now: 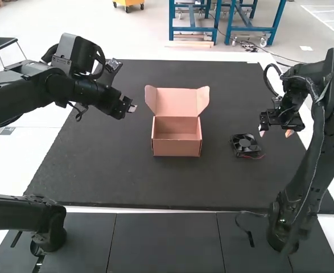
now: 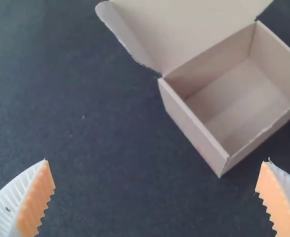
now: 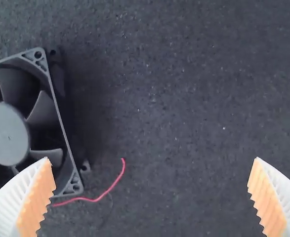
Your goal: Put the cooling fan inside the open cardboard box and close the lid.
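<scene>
Our left gripper (image 1: 130, 107) and right gripper (image 1: 275, 132) both gape wide and empty, the right hanging off-centre above the fan (image 1: 246, 144), which lies flat on the mat (image 1: 98, 165) beside the box (image 1: 177, 136), so we risk clipping its frame or snagging its red wire (image 3: 98, 190).

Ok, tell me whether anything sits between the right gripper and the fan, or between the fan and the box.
Nothing visible does. The right gripper hangs open beside the cooling fan, and only bare mat lies between the fan and the cardboard box, whose lid stands open.
</scene>
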Available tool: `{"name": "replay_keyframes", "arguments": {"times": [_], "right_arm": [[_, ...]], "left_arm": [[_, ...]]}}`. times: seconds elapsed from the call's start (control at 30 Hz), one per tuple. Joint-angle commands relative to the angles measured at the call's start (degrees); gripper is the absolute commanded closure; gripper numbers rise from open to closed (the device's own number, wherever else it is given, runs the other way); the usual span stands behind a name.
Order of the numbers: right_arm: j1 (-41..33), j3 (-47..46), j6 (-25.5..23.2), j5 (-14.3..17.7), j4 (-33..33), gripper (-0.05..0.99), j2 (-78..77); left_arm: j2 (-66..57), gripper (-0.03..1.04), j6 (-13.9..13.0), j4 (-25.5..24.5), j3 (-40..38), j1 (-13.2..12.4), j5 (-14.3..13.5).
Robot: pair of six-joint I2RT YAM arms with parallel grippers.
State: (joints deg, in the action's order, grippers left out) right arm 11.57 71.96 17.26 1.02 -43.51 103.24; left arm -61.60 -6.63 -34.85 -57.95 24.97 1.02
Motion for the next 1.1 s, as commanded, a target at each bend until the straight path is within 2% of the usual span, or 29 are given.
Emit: {"name": "replay_keyframes", "arguments": {"times": [0.0, 0.57, 1.07], "right_arm": [[-1.11, 1.42, 1.64, -1.54, -0.26, 0.04, 1.17], [-2.17, 6.00, 0.94, -2.60, -1.23, 0.04, 8.64], [-2.43, 6.43, 0.50, -0.93, -1.23, 0.05, 13.04]], "left_arm": [[-0.10, 0.05, -0.66, 0.57, -1.90, -0.45, -0.49], [-0.18, 0.05, -0.66, 0.66, -1.90, -0.45, -0.31], [-0.10, 0.05, -0.57, 0.57, -3.04, -0.45, -0.31]]}}
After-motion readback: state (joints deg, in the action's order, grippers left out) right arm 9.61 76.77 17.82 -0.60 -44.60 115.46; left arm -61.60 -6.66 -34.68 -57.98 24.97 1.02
